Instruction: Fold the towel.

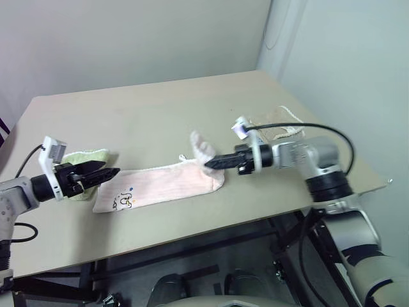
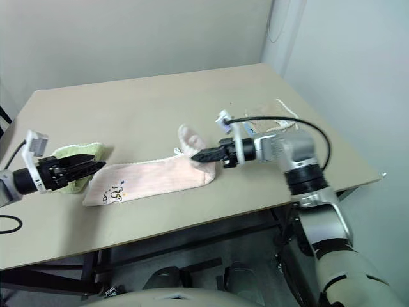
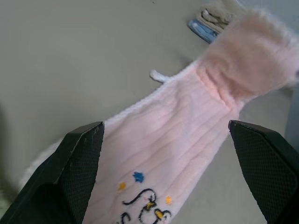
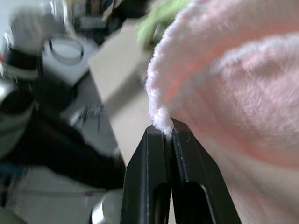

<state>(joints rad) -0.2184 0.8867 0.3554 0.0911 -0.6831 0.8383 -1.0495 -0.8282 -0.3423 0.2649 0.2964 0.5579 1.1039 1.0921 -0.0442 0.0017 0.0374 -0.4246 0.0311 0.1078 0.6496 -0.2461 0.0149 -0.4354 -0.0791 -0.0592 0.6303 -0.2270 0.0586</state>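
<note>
Right gripper [image 1: 209, 164]: clamped on the towel's right corner, lifting it off the table.
Left gripper [image 1: 108, 173]: fingers wide, holding nothing, just over the towel's left end.
Towel [image 1: 163, 185]: long pink strip, near middle of table [image 1: 160, 109].
Green cloth [image 1: 86, 157]: behind left gripper.

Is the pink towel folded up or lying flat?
Partly folded. The pink towel lies as a narrow strip on the table, and the right gripper pinches one end, lifted and curled above the rest.

Head stereo pair high, angled down over table [image 1: 160, 102], wrist cameras close along fingers, all sharing pink towel [image 1: 167, 185]
</note>
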